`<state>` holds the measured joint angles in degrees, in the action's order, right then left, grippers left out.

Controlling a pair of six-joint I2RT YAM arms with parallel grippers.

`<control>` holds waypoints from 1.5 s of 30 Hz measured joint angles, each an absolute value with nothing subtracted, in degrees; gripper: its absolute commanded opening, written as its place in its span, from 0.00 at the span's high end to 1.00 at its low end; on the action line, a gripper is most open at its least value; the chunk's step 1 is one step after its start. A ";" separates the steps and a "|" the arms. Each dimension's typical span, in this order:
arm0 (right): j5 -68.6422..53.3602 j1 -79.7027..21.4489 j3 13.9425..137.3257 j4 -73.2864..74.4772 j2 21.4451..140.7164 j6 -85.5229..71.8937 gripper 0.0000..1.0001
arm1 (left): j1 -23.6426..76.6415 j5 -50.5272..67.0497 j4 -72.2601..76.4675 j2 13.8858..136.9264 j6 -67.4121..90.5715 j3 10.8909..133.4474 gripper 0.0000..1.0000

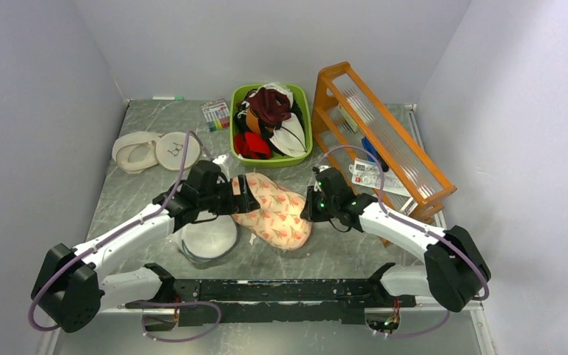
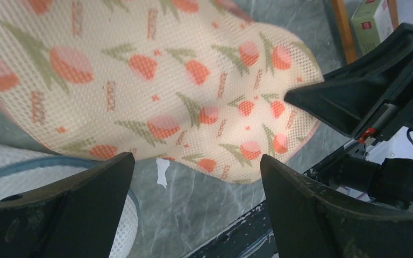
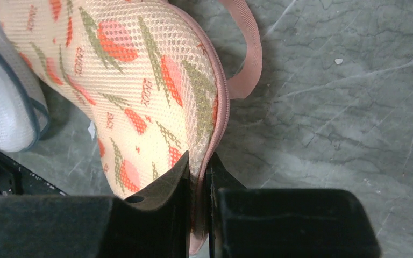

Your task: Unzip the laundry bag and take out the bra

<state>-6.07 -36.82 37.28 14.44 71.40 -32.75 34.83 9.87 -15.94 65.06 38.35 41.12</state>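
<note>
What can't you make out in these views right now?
1. The bra: in no view; the laundry bag looks zipped, its fabric hiding any contents.
2. Zip pull: right wrist view, the right gripper has its shut fingers over the pink edge they pinch.
3. Bag's left end: top view, the left gripper covers it.

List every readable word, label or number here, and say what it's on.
Nothing reads clearly.
On the laundry bag: small red printed words, too blurred to read.
On the box: label too small to read.
On the marker pack: print too small to read.
</note>
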 measured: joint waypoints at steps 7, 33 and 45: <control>-5.06 -36.82 37.28 11.09 74.04 -32.73 0.90 | 36.32 9.87 -13.96 65.98 45.30 33.45 0.01; -9.08 -36.82 40.01 4.01 78.15 -28.34 0.22 | 29.52 5.37 -18.61 63.05 38.85 41.17 0.01; -0.32 -36.80 38.83 5.45 62.54 -28.86 0.02 | 35.38 5.87 -20.99 70.98 20.29 52.29 0.01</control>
